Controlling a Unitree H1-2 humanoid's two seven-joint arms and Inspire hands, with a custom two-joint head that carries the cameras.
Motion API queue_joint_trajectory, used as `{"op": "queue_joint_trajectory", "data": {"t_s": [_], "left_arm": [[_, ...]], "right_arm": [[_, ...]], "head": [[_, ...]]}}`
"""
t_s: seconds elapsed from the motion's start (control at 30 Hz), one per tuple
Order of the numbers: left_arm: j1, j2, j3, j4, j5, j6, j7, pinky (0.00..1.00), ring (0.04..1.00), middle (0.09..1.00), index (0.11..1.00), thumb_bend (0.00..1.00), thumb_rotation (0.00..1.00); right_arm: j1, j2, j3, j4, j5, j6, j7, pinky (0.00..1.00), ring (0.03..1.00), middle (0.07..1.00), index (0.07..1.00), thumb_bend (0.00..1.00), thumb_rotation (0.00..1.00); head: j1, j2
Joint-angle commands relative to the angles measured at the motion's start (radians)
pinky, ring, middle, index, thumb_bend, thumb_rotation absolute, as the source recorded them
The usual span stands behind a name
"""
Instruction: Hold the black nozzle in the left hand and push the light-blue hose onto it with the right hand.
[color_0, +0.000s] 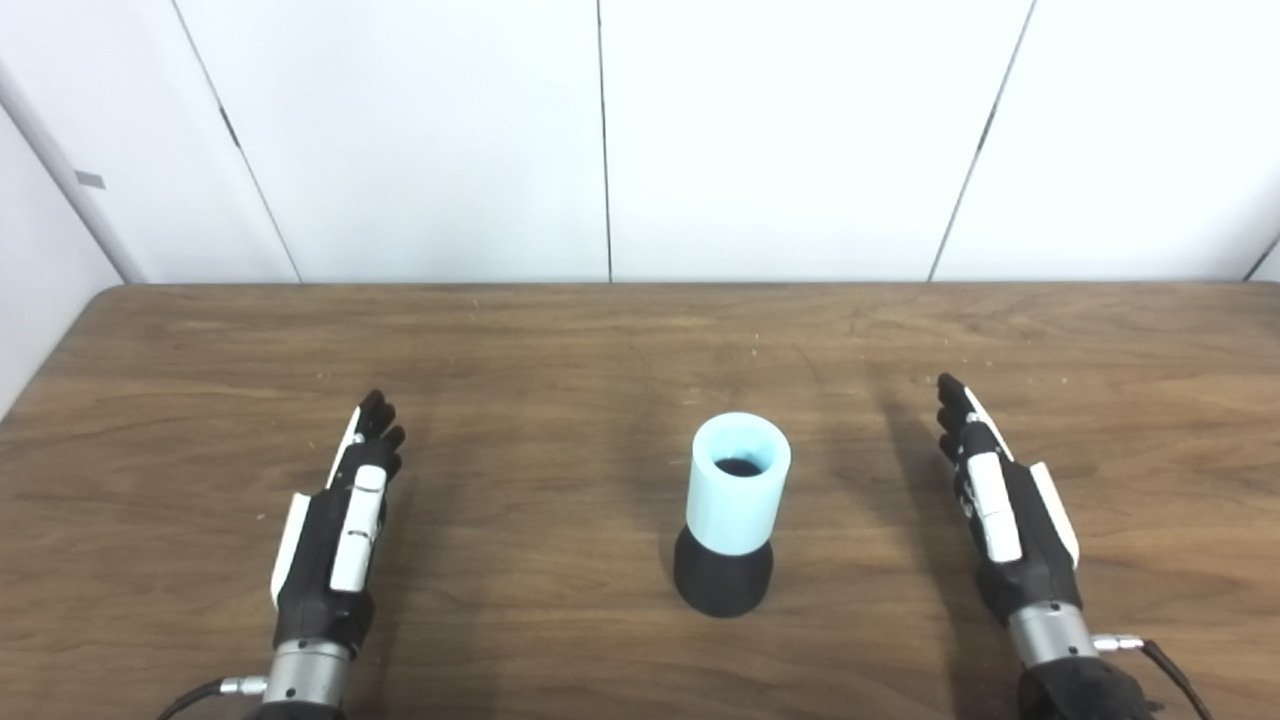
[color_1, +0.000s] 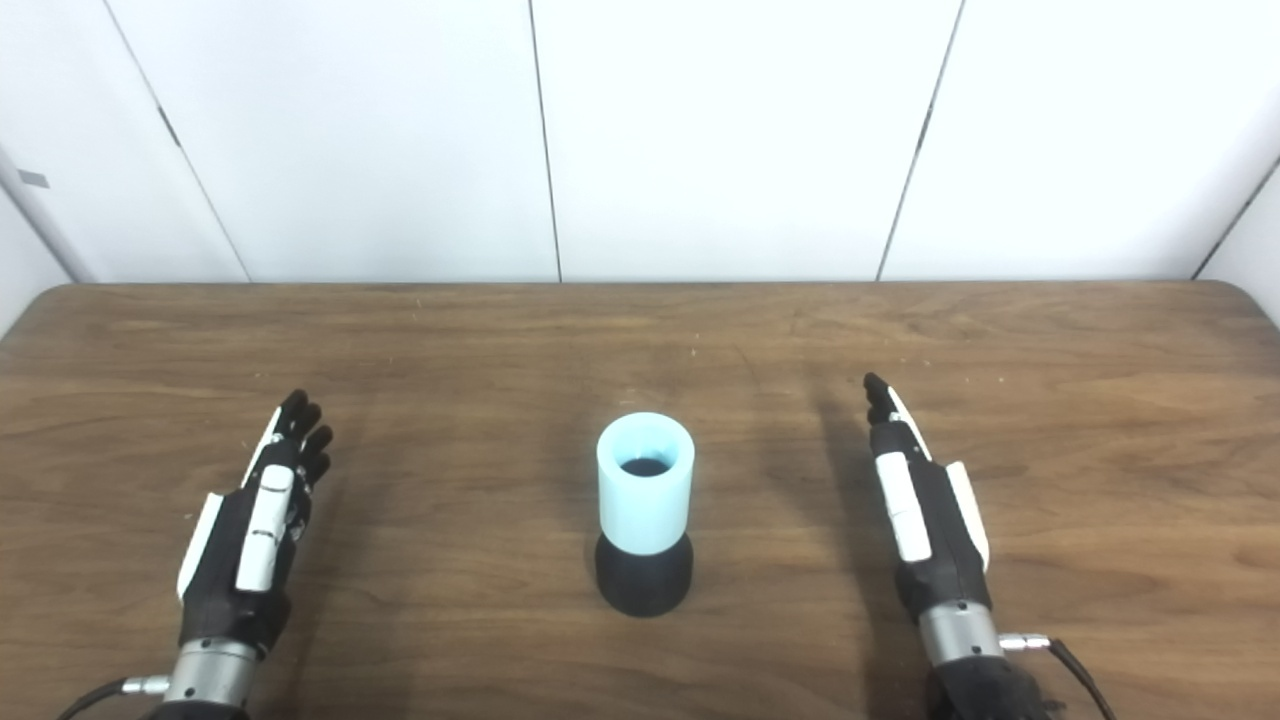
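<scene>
Light-blue hose (color_0: 739, 483) stands upright, seated on black nozzle (color_0: 723, 584), mid-table (color_0: 600, 340). Left hand (color_0: 335, 530) at 9 o'clock, right hand (color_0: 1005, 510) at 3, both well apart from it, fingers straight and side by side, holding nothing. Right eye view alone shows the table's far-right corner; left eye view, its left edge.

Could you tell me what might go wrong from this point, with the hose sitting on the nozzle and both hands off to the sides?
The short light-blue hose already stands on the flared black nozzle, upright and unheld on the wooden table; a sideways nudge could topple the pair. The open left hand and open right hand are well apart from it, so neither could steady it. How firmly the hose is seated cannot be seen; it may slip off when lifted.
</scene>
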Motion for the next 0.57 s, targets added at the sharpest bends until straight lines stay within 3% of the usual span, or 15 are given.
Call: {"op": "queue_joint_trajectory", "data": {"t_s": [0.0, 0.53], "left_arm": [[-0.010, 0.017, 0.000, -0.013, -0.008, -0.047, 0.013, 0.99, 0.982, 0.991, 0.964, 0.41, 0.95], [-0.012, 0.024, -0.011, -0.023, -0.011, -0.022, 0.030, 0.99, 0.976, 0.982, 0.956, 0.42, 0.95]], "right_arm": [[-0.020, -0.012, -0.011, -0.016, 0.009, -0.056, -0.016, 1.00, 0.995, 0.980, 0.950, 0.53, 1.00], [-0.026, -0.011, -0.007, -0.031, 0.021, -0.027, -0.037, 1.00, 0.975, 0.962, 0.942, 0.52, 1.00]], "head": [[-0.001, 0.001], [0.002, 0.013]]}}
